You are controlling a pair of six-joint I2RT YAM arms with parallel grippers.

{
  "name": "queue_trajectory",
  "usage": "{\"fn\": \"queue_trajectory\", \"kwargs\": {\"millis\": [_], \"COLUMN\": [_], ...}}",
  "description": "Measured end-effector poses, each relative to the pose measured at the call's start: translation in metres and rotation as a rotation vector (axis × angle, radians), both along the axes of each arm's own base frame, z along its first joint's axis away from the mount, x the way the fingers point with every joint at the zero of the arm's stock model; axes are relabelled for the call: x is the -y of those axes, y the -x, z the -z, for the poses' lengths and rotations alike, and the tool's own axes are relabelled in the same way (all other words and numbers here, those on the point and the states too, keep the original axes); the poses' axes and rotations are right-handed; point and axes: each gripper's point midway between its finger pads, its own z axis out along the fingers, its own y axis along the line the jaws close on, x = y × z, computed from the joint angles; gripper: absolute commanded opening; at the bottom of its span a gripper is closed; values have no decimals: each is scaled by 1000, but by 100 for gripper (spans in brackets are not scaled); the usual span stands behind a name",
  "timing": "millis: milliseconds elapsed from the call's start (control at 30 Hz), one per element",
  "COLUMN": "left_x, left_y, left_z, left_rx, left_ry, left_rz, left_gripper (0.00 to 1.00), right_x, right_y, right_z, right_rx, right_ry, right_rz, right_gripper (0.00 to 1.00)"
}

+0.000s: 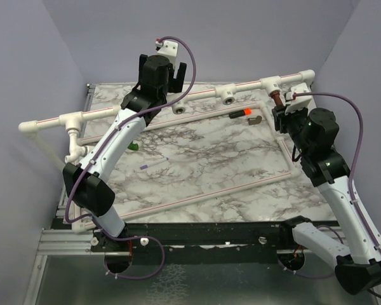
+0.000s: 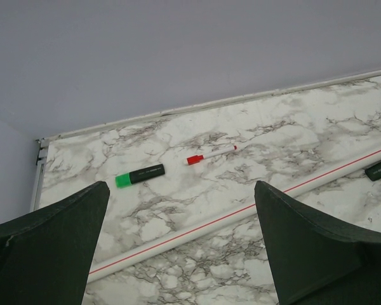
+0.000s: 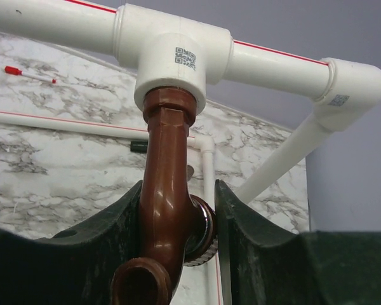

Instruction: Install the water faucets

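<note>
The dark reddish-brown water faucet (image 3: 168, 190) hangs spout-down from a white pipe tee (image 3: 171, 60) at the frame's right end. My right gripper (image 3: 178, 216) is shut on it: one finger lies against the faucet body and the other against its ribbed knob (image 3: 200, 244). From above, the same faucet (image 1: 277, 98) sits under the right tee (image 1: 271, 82), with the right gripper (image 1: 281, 112) just below it. My left gripper (image 2: 181, 210) is raised over the back of the table (image 1: 197, 152), open and holding nothing. A white curved piece (image 1: 76, 151) hangs from the left tee (image 1: 70, 119).
A white pipe frame (image 1: 146, 105) with red stripes runs across the back, with an open middle tee (image 1: 228, 95). On the marble lie an orange-and-black marker (image 1: 241, 114), a grey-brown bent piece (image 1: 255, 119), a green-capped highlighter (image 2: 140, 176), a red-capped pen (image 2: 209, 154) and a thin pipe (image 2: 241, 213).
</note>
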Motion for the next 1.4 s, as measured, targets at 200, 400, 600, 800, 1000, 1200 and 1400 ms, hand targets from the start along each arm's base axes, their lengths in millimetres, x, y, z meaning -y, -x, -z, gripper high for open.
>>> {"fn": "queue_trajectory", "kwargs": {"millis": [200, 400, 600, 800, 1000, 1200, 1400], "left_x": [0, 1, 1, 0, 0, 0, 5], "left_y": [0, 0, 0, 0, 1, 1, 1], "left_z": [0, 0, 0, 0, -2, -4, -27], "left_rx": [0, -1, 0, 0, -2, -15, 20], "left_ry": [-1, 0, 0, 0, 6, 8, 53], "left_rz": [1, 1, 1, 0, -3, -7, 2], "left_gripper": [98, 98, 98, 97, 97, 97, 97], "right_x": [-2, -4, -4, -4, -5, -14, -18], "right_y": [3, 4, 4, 3, 4, 6, 19], "right_z": [-1, -2, -2, -4, -4, -29, -79], "right_rx": [47, 58, 57, 44, 26, 29, 113], "right_ry": [-86, -141, -153, -154, -151, -254, -311], "right_rz": [6, 10, 11, 12, 12, -15, -61], "right_gripper": [1, 1, 2, 24, 57, 73, 79]}}
